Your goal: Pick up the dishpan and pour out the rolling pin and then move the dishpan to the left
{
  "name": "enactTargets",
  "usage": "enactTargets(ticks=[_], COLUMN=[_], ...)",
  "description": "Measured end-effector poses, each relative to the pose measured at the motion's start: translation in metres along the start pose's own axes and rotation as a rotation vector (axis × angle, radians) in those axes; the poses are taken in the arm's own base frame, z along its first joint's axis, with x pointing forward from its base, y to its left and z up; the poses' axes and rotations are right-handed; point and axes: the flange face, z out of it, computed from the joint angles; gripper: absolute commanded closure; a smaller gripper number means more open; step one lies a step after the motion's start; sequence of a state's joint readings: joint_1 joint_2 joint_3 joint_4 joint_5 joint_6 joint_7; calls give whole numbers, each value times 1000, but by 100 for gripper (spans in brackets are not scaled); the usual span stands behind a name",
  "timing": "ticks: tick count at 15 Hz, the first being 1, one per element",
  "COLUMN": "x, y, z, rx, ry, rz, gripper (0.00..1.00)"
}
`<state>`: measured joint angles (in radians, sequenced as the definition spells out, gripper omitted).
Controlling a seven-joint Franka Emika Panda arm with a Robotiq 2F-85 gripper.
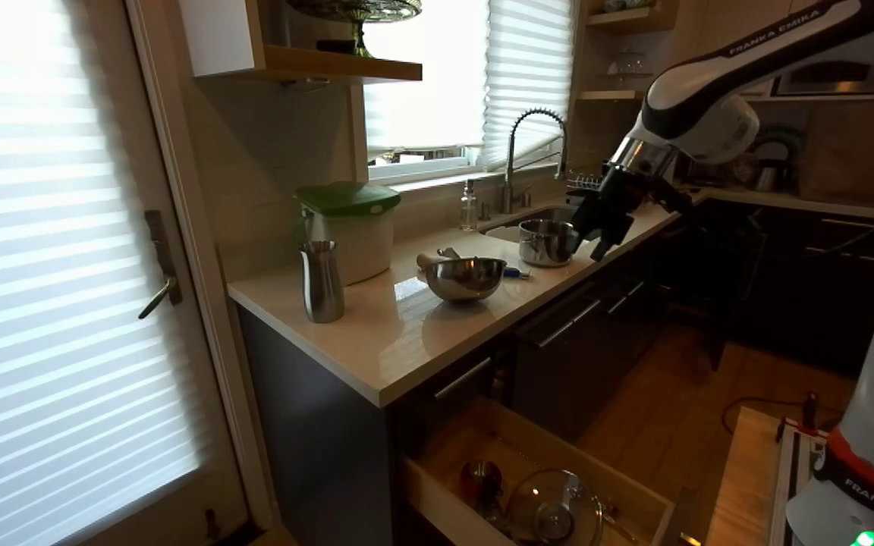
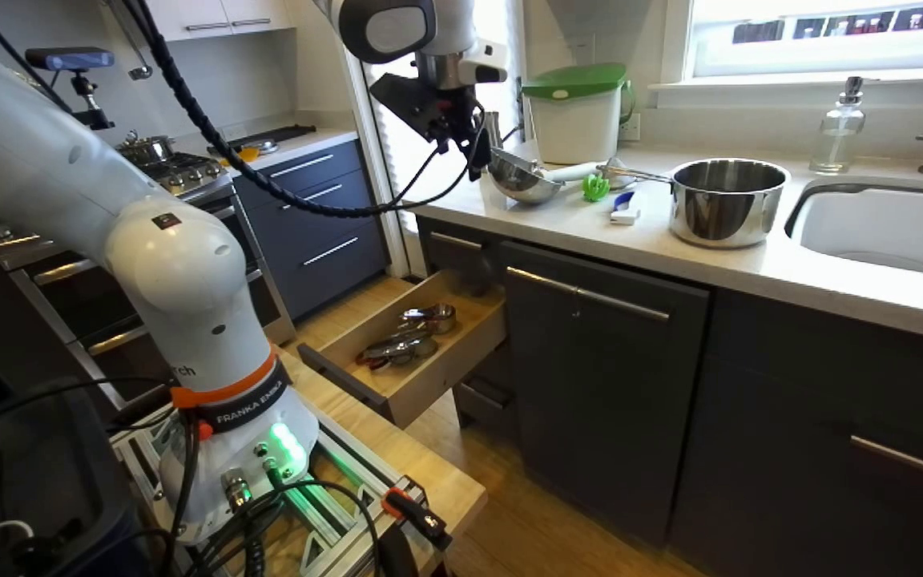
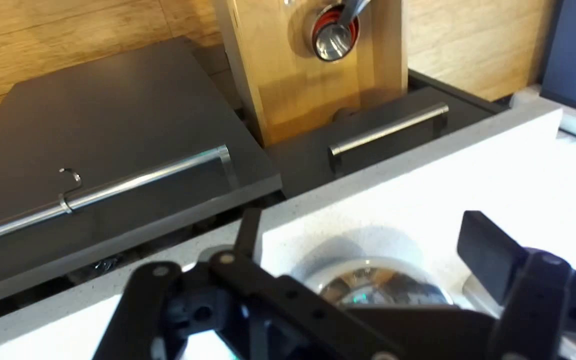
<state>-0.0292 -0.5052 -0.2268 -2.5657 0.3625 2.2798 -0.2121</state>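
Bright pleated blinds [image 1: 532,76], pale countertop [image 1: 376,349] over dark cabinets [image 2: 790,401], wooden floor [image 3: 118,35], a pulled-out drawer [image 2: 453,365].

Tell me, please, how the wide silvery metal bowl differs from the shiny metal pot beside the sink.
The wide silvery metal bowl has walls curving to a narrow base; the shiny cylindrical metal pot has straight walls. The pot stands beside the white sink, the bowl farther from it. Both are round and open-topped, on the pale counter.

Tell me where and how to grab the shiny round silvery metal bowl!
Pinch the bowl by its thin rim, on the side facing the open wooden drawer, probably with the open black hand coming from above to straddle it: the rounded walls look too smooth to squeeze.
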Motion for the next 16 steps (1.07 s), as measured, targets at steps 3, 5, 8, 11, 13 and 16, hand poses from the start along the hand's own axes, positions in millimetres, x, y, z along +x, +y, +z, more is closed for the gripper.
enactTargets(ticks=[3, 5, 8, 11, 13, 16], x=[25, 35, 40, 45, 64, 98], y=[-2, -2, -1, -6, -20, -40], z=[-8, -5, -2, -3, -3, 0], rx=[25, 30, 29, 60, 105, 146], ry=[86, 100, 96, 106, 115, 98], rz=[146, 190, 208, 264, 365, 505], gripper=[0, 0, 0, 0, 0, 0])
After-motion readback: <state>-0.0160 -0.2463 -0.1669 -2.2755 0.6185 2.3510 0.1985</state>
